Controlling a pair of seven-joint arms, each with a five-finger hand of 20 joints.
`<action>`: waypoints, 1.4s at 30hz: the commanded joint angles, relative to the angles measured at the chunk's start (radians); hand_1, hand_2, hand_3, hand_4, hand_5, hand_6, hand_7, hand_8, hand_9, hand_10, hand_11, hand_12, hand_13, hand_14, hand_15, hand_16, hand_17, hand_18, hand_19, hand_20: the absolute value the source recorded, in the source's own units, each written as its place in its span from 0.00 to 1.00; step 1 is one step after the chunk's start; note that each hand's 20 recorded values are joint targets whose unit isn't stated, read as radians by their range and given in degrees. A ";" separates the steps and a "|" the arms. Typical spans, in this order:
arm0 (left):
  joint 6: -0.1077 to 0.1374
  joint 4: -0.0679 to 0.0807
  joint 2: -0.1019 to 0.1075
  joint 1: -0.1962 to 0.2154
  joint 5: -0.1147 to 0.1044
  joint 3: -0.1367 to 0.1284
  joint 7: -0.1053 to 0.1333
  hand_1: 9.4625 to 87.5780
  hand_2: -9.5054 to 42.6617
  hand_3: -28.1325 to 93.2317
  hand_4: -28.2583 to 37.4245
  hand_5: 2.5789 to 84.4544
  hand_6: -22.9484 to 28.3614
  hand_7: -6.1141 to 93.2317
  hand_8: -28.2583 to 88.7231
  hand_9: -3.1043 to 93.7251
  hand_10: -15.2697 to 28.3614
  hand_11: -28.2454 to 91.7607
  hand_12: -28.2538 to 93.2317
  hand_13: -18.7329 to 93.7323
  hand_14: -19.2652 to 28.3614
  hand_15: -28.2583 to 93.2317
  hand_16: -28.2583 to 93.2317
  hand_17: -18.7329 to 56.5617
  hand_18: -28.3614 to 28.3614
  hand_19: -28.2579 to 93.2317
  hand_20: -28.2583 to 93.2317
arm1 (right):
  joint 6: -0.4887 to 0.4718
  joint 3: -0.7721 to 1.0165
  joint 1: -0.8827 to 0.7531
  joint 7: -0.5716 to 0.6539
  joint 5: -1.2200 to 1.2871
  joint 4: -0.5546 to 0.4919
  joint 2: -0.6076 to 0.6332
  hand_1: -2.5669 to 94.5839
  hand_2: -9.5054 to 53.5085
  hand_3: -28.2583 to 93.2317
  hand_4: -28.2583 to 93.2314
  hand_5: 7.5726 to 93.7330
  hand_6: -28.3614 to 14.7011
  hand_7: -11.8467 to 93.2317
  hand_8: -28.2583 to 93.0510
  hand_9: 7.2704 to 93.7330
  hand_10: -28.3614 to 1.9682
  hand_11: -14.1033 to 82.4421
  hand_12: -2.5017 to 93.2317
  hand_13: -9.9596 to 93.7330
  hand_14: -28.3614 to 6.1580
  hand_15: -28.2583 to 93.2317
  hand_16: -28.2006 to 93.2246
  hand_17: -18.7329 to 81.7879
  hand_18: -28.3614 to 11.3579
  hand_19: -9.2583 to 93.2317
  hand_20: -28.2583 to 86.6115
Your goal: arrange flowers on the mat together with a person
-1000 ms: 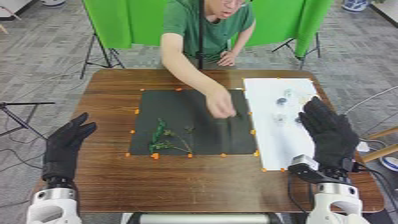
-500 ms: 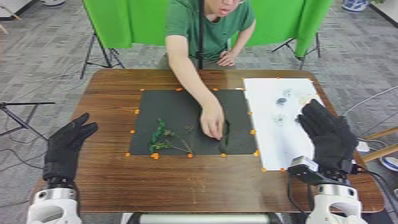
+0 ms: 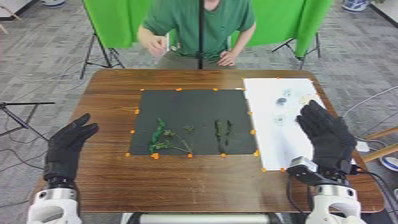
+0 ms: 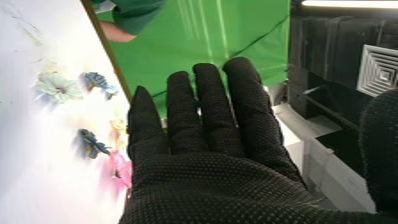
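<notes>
In the head view, the dark mat (image 3: 191,112) carries a leafy green stem (image 3: 159,132) and a thin branching sprig (image 3: 185,142) at its near left, and two slender green stems (image 3: 220,136) side by side at its near right. My left hand (image 3: 67,145) is over the table's left side, open and holding nothing. My right hand (image 3: 327,135) is open over the white sheet's right edge. The right wrist view has my right hand (image 4: 222,175) with straight fingers, beside a pale flower (image 4: 59,87), blue flowers (image 4: 91,143) and a pink flower (image 4: 119,169).
The white sheet (image 3: 271,107) lies right of the mat, with small flowers on it. Orange markers (image 3: 155,156) line the mat's edges. Behind the table's far edge (image 3: 133,71) sits a person, one hand (image 3: 156,46) raised beyond it, the other (image 3: 227,58) near that edge.
The person's hand has let go of a slender stem on the mat's near right and drawn back past the table's far edge. Both of my hands have stayed about where they were.
</notes>
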 commanded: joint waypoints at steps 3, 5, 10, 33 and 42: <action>-0.008 -0.004 -0.012 0.015 0.005 0.000 -0.011 0.23 0.25 0.80 0.03 0.56 0.55 0.16 0.19 0.55 0.69 0.40 0.34 0.51 0.77 0.35 0.25 0.35 0.69 0.26 0.38 | 0.131 -0.023 0.044 0.104 -0.166 -0.014 0.056 0.12 0.16 0.86 0.07 0.44 0.54 0.21 0.16 0.42 0.45 0.20 0.15 0.42 0.48 0.35 0.29 0.38 0.35 0.15 0.48; -0.010 -0.003 -0.009 0.015 0.006 0.000 -0.011 0.23 0.25 0.80 0.03 0.56 0.55 0.16 0.19 0.55 0.69 0.40 0.34 0.51 0.77 0.35 0.25 0.35 0.69 0.26 0.38 | 0.157 -0.014 0.080 0.215 -0.360 -0.019 0.098 0.18 0.07 0.85 0.08 0.44 0.55 0.22 0.16 0.43 0.44 0.20 0.17 0.48 0.46 0.36 0.32 0.41 0.34 0.23 0.52; -0.008 -0.003 -0.008 0.010 0.006 0.008 -0.007 0.23 0.25 0.80 0.03 0.56 0.55 0.16 0.19 0.55 0.69 0.40 0.34 0.51 0.77 0.35 0.25 0.35 0.69 0.26 0.38 | 0.223 -0.069 0.220 0.651 -0.891 -0.031 0.226 0.27 0.00 0.83 0.06 0.45 0.55 0.24 0.16 0.48 0.41 0.22 0.20 0.58 0.42 0.37 0.36 0.45 0.30 0.40 0.57; 0.000 -0.009 -0.002 0.020 0.006 0.013 -0.007 0.23 0.24 0.80 0.03 0.56 0.55 0.17 0.19 0.55 0.69 0.40 0.34 0.51 0.77 0.35 0.25 0.35 0.69 0.26 0.38 | -0.418 -0.379 0.676 1.089 -1.359 0.180 0.489 0.38 0.00 0.74 0.04 0.62 0.64 0.24 0.17 0.78 0.40 0.40 0.28 0.90 0.61 0.57 0.46 0.64 0.23 0.88 0.60; -0.004 -0.006 0.001 0.013 0.006 0.018 -0.010 0.23 0.24 0.80 0.03 0.56 0.55 0.17 0.19 0.55 0.69 0.40 0.34 0.51 0.77 0.35 0.25 0.35 0.69 0.26 0.38 | -0.414 -0.452 0.730 1.098 -1.308 0.249 0.462 0.39 0.00 0.74 0.04 0.62 0.66 0.25 0.16 0.85 0.50 0.38 0.26 0.98 0.70 0.54 0.47 0.73 0.33 0.94 0.51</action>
